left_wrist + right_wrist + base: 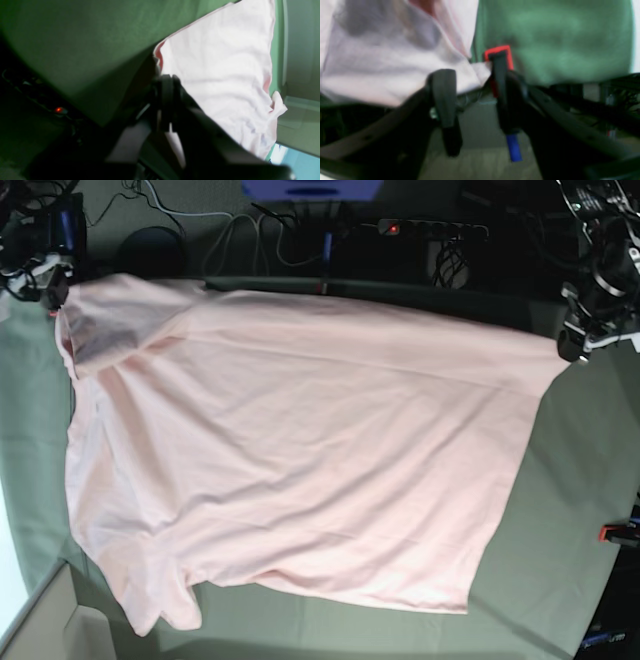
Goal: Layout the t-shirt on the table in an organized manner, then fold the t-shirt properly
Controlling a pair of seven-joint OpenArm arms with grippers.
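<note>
On the table (560, 510), t-shirt (300, 450) spread flat

Bare counter (560, 510) lay open right of the t-shirt (290, 450). A red clamp (612, 532) stood at that edge. Cables (250, 230) crowded behind it.

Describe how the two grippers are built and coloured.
Both are black. The right gripper has two flat rounded fingers on long angled black linkage arms. The left gripper is blurred: dark, bulky, details unclear.
</note>
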